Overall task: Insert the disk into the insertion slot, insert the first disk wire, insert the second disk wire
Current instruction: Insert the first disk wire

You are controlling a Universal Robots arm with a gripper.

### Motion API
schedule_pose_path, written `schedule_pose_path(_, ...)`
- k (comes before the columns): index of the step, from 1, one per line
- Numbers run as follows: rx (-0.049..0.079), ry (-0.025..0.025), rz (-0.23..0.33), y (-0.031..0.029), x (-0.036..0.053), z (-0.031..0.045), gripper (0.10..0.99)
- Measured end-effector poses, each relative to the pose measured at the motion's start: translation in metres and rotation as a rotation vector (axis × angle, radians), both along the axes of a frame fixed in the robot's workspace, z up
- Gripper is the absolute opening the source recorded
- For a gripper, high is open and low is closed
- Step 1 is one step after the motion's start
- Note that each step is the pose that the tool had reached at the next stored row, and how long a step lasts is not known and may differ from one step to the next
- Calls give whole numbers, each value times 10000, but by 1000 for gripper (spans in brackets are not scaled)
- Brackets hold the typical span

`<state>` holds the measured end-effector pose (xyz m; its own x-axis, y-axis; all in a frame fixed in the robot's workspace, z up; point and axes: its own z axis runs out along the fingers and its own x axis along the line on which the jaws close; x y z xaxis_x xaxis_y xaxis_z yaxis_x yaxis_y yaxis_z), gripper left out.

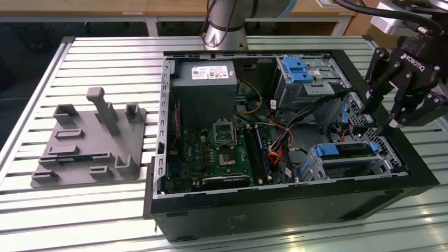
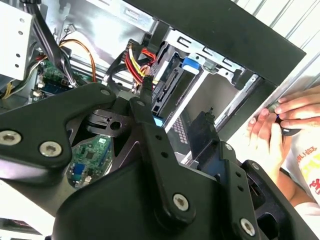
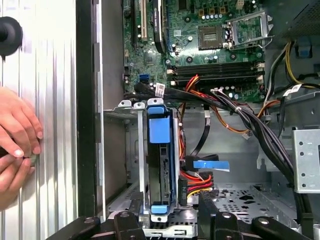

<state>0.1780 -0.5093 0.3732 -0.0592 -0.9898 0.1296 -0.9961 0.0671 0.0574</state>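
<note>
Exterior view: an open black computer case lies on a slatted metal table.
Case contents: a green circuit board at the centre, a grey boxy power unit toward twelve o'clock, and a silver drive cage at four o'clock.
Drive cage: box-shaped perforated sheet metal, with the disk sitting inside it.
Disk: a flat grey metal slab in a bright blue plastic frame. In the first wrist view the disk stands edge-on between the cage walls.
Wires: a red, yellow and black bundle just beside the disk. I cannot tell whether any are plugged in.
Pincer: black, hanging over the case's three o'clock side, above the cage and apart from the disk. It is spread open.
Hand: a person's, resting on the table slats outside the case wall.
Nine o'clock of the case: a grey plastic fixture with upright pegs and slots.
</note>
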Motion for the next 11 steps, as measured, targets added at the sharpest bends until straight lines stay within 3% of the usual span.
schedule_pose_path(7, -34, 1, -4, 61, -1, -51, 541)
schedule_pose_path(10, -36, 0, -4, 62, -1, -76, 408)
schedule_pose_path(11, -37, 0, -3, 62, -2, -84, 408)
